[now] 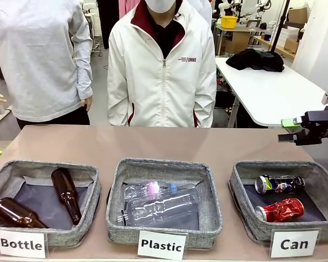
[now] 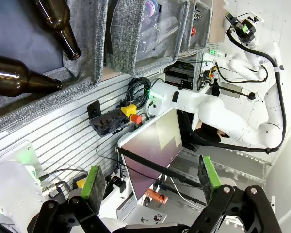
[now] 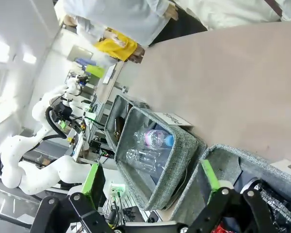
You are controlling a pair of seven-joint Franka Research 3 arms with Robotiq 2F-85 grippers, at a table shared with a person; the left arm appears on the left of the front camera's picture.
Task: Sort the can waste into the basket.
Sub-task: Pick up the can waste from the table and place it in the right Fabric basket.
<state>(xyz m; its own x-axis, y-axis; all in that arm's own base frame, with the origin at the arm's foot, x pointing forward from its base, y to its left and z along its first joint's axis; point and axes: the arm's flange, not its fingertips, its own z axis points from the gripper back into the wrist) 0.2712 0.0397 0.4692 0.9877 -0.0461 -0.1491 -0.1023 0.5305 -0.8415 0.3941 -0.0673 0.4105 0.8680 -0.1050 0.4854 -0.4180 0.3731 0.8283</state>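
Observation:
Two cans lie in the grey basket labelled "Can" [image 1: 243, 188] at the front right: a black-and-blue can [image 1: 280, 184] towards the back and a dented red can [image 1: 280, 209] in front of it. My right gripper [image 1: 288, 131] hangs open and empty above and behind that basket, at the right edge. In the right wrist view, the right gripper [image 3: 151, 177] spreads its green pads wide over the Can basket's rim [image 3: 223, 155]. My left gripper [image 2: 150, 177] is open with nothing between its fingers, off the table's left side, facing the robot's base.
A "Plastic" basket [image 1: 164, 166] in the middle holds clear bottles. The "Bottle" basket [image 1: 44, 166] on the left holds two brown glass bottles. Two people stand at the far side of the table. The brown tabletop [image 1: 169, 143] behind the baskets is bare.

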